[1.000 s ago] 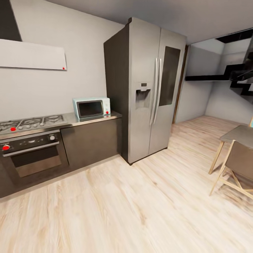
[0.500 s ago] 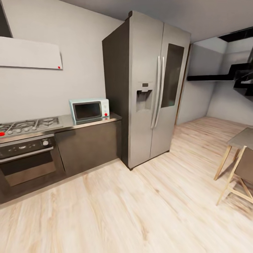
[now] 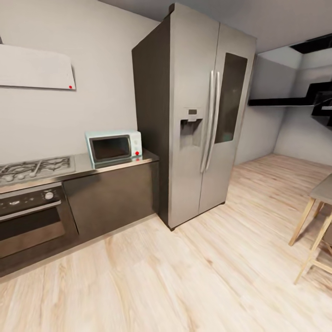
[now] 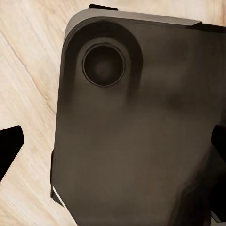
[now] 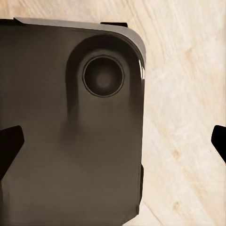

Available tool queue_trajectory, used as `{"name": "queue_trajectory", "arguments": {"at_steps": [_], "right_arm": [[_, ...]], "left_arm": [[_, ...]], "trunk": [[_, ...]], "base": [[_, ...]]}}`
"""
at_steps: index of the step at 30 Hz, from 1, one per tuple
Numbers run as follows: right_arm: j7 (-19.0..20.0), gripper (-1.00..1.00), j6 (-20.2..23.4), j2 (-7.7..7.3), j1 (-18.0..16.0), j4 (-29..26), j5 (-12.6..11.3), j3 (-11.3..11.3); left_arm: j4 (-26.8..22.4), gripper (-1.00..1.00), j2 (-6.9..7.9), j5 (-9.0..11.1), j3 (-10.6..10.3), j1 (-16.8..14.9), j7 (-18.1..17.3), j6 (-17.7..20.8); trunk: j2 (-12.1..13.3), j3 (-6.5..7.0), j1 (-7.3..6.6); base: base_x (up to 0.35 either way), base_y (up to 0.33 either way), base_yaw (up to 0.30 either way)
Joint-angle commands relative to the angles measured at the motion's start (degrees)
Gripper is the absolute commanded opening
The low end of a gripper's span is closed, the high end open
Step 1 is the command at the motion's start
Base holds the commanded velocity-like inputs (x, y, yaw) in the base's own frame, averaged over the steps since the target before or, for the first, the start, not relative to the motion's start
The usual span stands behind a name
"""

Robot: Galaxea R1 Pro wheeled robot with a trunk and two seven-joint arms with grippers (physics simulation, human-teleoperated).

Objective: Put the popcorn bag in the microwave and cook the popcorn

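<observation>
The pale mint-blue microwave (image 3: 113,146) stands with its dark door shut on the glossy grey countertop (image 3: 121,164), right beside the fridge, in the head view. The popcorn bag is out of view. In the left wrist view my left gripper (image 4: 113,146) is open, its dark fingertips (image 4: 10,146) far apart above my dark base and the wooden floor. My right gripper (image 5: 113,143) is open in the same way in the right wrist view, with nothing between its fingertips (image 5: 9,143).
A tall steel fridge (image 3: 198,115) stands right of the counter. A gas hob (image 3: 34,167) with a built-in oven (image 3: 30,223) below lies left of the microwave. A wooden-legged table (image 3: 318,203) stands at the right edge. Light wood floor (image 3: 184,276) stretches between.
The whole head view has shifted: the camera has come closer to the fridge and counter, and the table has slid toward the right edge. Nothing in the room moved on its own.
</observation>
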Motion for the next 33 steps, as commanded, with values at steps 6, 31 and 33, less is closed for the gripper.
{"name": "queue_trajectory", "arguments": {"at_steps": [6, 31, 33], "right_arm": [[-0.02, 1.00, -0.22, 0.00, -0.01, 0.03, -0.02, 0.07], [-0.01, 1.00, -0.21, 0.03, -0.01, 0.03, -0.02, 0.06], [-0.02, 1.00, -0.16, 0.07, -0.01, 0.03, -0.02, 0.07]], "left_arm": [[-0.01, 1.00, 0.02, 0.44, 0.08, -0.01, -0.01, -0.08], [-0.01, 1.00, 0.03, 0.44, 0.08, -0.02, -0.01, -0.08], [-0.01, 1.00, 0.00, 0.44, 0.08, -0.01, -0.01, -0.03]], "trunk": [[-0.02, -0.04, 0.03], [-0.02, -0.04, 0.03], [-0.02, -0.04, 0.03]], "base": [[0.324, 0.000, 0.000], [0.324, 0.000, 0.000], [0.324, 0.000, 0.000]]}}
